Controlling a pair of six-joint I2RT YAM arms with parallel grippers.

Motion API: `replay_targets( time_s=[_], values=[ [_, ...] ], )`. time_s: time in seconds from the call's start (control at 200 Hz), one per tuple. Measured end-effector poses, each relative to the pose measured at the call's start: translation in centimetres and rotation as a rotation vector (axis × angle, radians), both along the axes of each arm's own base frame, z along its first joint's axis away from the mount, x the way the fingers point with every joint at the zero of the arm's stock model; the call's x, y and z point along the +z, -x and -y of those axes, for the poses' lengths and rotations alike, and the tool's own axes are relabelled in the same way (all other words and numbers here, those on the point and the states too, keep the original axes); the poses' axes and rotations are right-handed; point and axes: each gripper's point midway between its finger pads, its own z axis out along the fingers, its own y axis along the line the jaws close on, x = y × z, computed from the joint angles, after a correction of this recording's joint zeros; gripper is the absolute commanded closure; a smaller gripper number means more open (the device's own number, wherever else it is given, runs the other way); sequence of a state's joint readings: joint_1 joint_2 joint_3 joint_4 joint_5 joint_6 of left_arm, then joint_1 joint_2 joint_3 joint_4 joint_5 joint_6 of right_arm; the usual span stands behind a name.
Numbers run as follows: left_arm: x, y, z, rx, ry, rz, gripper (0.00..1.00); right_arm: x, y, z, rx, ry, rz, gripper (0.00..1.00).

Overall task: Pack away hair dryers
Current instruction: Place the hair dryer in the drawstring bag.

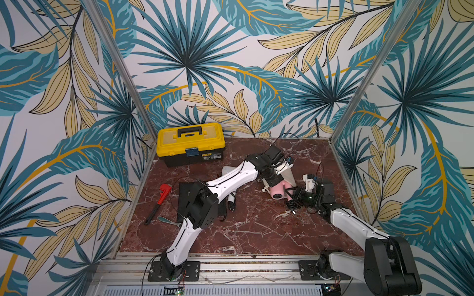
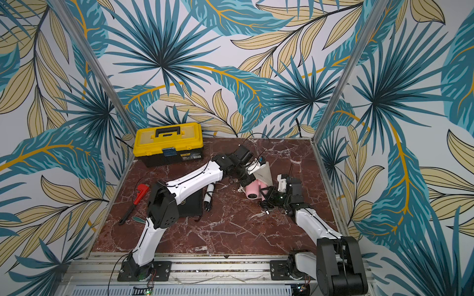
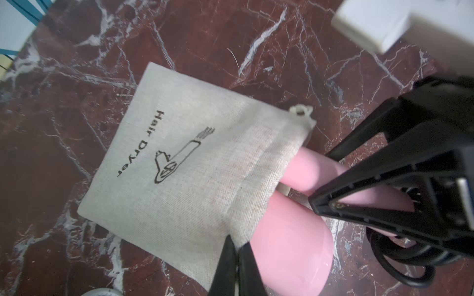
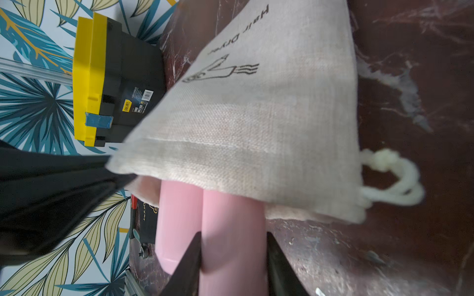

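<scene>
While both pincers clench, pink dryer (image 1: 278,192) sits partly in beige pouch (image 3: 179,159)

Where the black pouch (image 2: 191,205) lies flat, left of centre in both top views, the white dryer (image 2: 209,191) rests just beside it on the table (image 1: 256,230), with a wrench (image 1: 159,202) further left. Right of centre, the right pincer (image 4: 234,264) grasps the pink dryer, whose other end is inside the beige pouch. A black cord (image 1: 292,205) is bunched near it. The left pincer (image 3: 237,266) is clenched on the pouch's mouth edge. Farthest back, at the table's upper left, stands a closed yellow toolbox (image 1: 191,143)
</scene>
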State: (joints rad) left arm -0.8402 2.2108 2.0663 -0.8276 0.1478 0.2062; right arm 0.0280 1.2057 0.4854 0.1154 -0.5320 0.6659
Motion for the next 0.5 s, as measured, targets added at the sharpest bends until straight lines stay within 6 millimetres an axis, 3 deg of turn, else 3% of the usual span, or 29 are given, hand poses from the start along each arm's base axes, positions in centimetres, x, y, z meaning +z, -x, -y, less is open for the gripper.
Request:
replay_targets(
  time_s=[0.17,0.345,0.501],
  values=[
    [-1.0,0.9,0.0,-0.002,-0.01,-0.034,0.96,-0.6,0.0,0.3,-0.017,0.01,-0.016,1.0],
    [-0.4,1.8,0.7,-0.018,0.006,-0.036,0.96,-2.3,-0.2,0.6,-0.035,0.028,-0.071,1.0],
    [1.1,3.2,1.5,-0.039,0.043,-0.045,0.96,-1.8,-1.2,1.1,-0.063,0.032,-0.058,1.0]
  ],
)
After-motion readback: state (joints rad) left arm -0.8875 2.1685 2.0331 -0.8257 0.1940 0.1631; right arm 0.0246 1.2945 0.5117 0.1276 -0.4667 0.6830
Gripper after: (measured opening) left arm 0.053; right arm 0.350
